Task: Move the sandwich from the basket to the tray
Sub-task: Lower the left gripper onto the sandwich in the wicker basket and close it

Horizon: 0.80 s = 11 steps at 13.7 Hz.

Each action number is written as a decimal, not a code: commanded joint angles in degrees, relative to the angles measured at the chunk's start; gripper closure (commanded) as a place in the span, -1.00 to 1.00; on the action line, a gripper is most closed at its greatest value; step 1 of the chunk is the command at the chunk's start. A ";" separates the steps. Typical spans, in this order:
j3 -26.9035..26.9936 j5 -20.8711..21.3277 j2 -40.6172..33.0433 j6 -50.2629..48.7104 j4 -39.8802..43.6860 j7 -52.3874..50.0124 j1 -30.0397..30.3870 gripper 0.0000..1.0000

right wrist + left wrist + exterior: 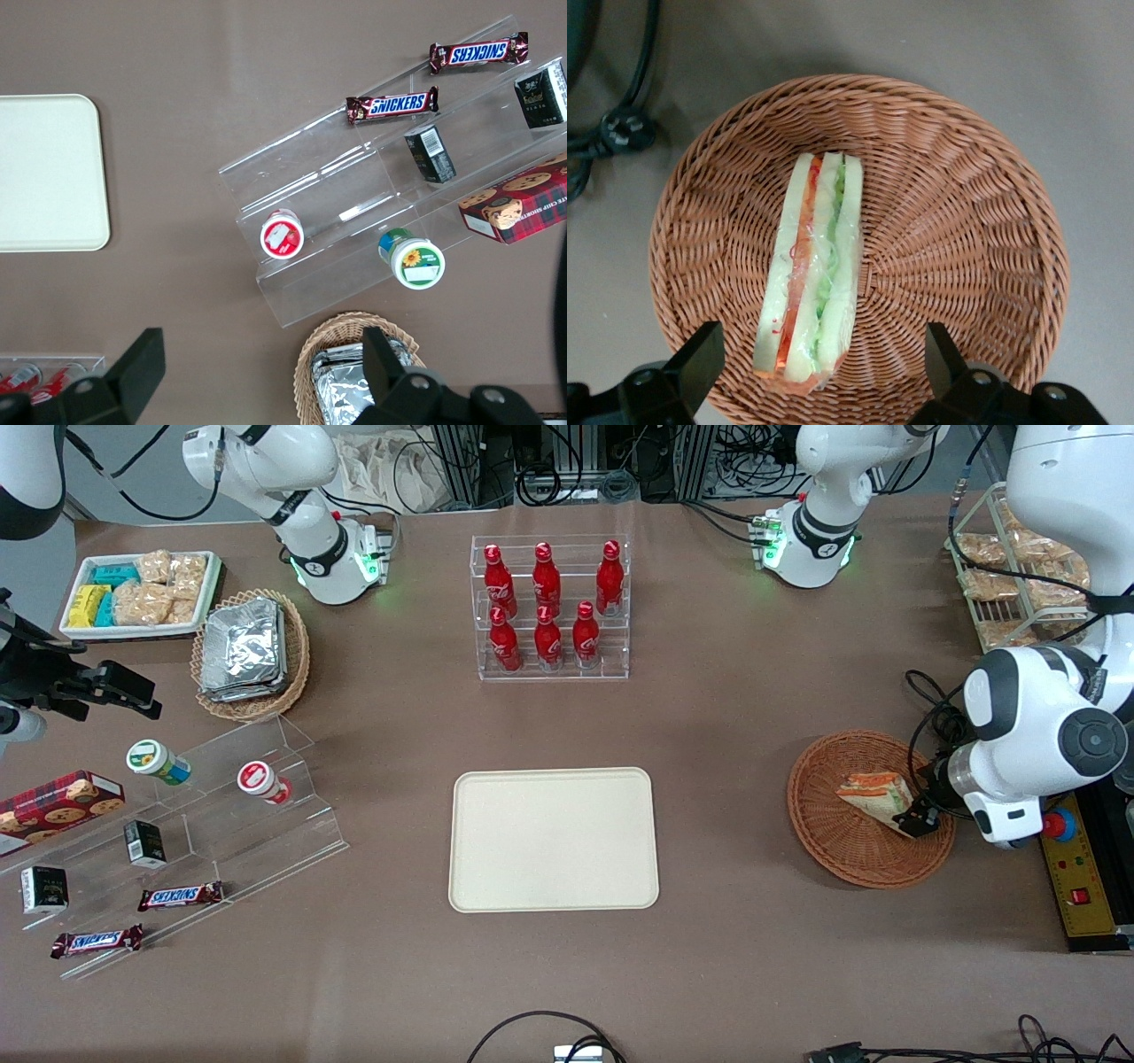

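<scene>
The sandwich (873, 794) (812, 277), a wrapped wedge of white bread with red and green filling, lies in the round reddish-brown wicker basket (833, 841) (957, 221) toward the working arm's end of the table. My gripper (915, 817) (819, 359) hangs just above the basket, open, with one finger (700, 359) on each side of the sandwich's wide end and clear gaps between them. The cream tray (554, 839) (44, 173) lies flat at the table's middle, with nothing on it.
A clear rack of red bottles (549, 607) stands farther from the front camera than the tray. Toward the parked arm's end are a tan basket of foil packets (248, 651), a white snack tray (137, 593) and an acrylic step shelf (195, 841). Black cables (607, 115) lie beside the basket.
</scene>
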 commanded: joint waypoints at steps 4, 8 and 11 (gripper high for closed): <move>-0.24 -0.01 3.03 0.49 1.41 -7.86 -0.83 -1.00; -0.24 0.25 4.88 0.57 0.97 -8.65 -1.00 -1.00; -0.24 0.52 5.94 0.75 0.79 -8.74 -1.00 -1.00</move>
